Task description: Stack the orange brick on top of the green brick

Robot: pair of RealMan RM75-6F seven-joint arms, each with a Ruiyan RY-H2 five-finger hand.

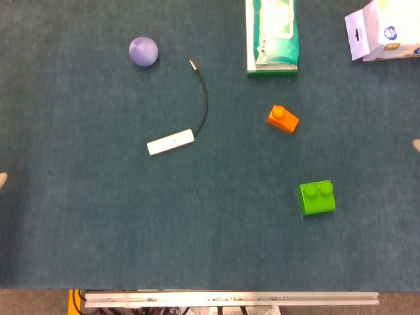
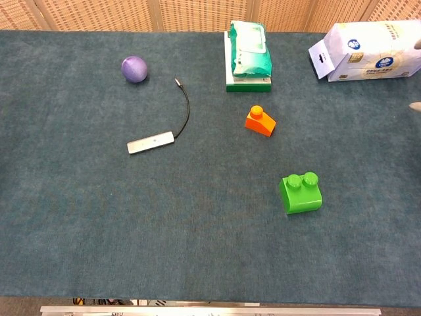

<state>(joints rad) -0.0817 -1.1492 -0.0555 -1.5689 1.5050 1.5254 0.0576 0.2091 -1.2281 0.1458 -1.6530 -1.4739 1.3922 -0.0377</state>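
Green brick [image 1: 317, 197] sits on the blue-green table cloth [image 1: 98, 223], nearest the front edge. Orange brick [image 1: 283, 119] lies a bit farther back and a little to the left of the green brick, not touching it. A tiny tip of the left hand [image 1: 2, 178] peeks in far to the left of the green brick. A tiny tip of the right hand [image 1: 416, 145] peeks in to its right. Too little shows to tell if either hand is wide or closed.

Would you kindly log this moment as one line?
orange brick: on table, untouched | green brick: apart, bare | hands: only tips at frame edges
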